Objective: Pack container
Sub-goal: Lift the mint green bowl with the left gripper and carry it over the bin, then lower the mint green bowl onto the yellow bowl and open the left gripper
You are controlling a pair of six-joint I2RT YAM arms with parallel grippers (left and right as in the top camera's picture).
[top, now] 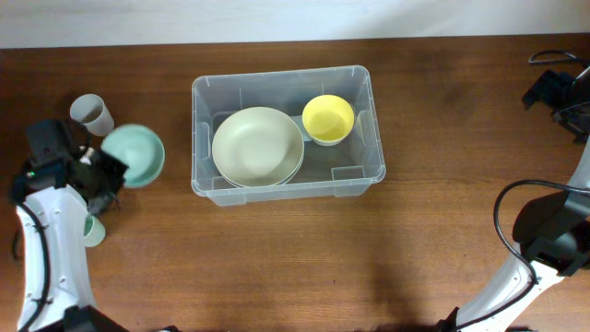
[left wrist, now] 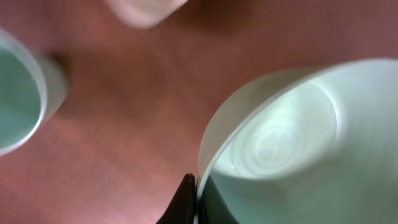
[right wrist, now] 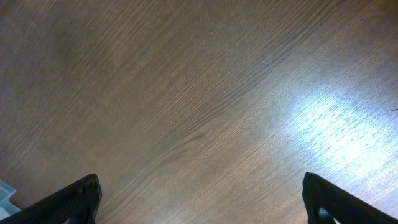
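Observation:
The clear plastic container [top: 355, 180] stands mid-table, holding a cream plate [top: 257, 146] and a yellow bowl [top: 328, 119]. My left gripper [top: 108, 175] is left of the container, shut on the rim of a mint green bowl [top: 138, 152]. In the left wrist view, the two fingers [left wrist: 198, 186] pinch the bowl's [left wrist: 298, 130] thin wall, one inside and one outside. My right gripper [top: 558, 92] is at the far right back, open and empty; its fingers [right wrist: 202, 199] are spread wide over bare wood.
A grey cup [top: 91, 113] stands behind the mint bowl. A small green cup [top: 93, 231] sits by my left arm and also shows in the left wrist view [left wrist: 18, 93]. A corner of the container [right wrist: 5, 193] shows in the right wrist view.

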